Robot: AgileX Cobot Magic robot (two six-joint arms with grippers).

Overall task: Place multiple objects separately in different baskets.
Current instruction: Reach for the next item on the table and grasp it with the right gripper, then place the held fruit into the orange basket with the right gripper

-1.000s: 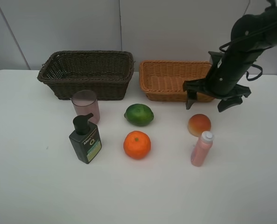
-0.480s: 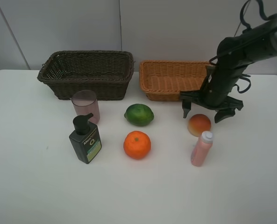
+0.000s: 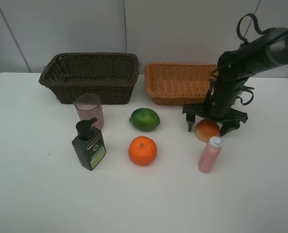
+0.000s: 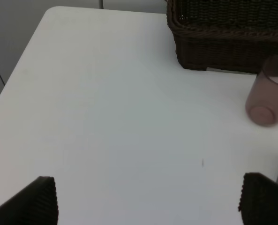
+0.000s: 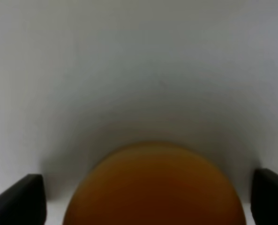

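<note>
Dropping lower, our right gripper [image 3: 208,126] now straddles round orange-red peach [image 3: 207,132], jaws wide, holding nothing. Peach rests on white tabletop [image 3: 37,194] toward right edge, before light orange-tan wicker basket [image 3: 175,99]. We judge grasp next.

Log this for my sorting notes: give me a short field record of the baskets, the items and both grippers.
baskets: dark basket on the left, tan basket on the right, side by side at the back
items on table: cup, pump bottle, lime, orange, peach, pink bottle
right gripper: open, low, astride the peach, not closed on it
left gripper: open over bare table, holding nothing
sorted so far: none of the six items is in a basket
</note>
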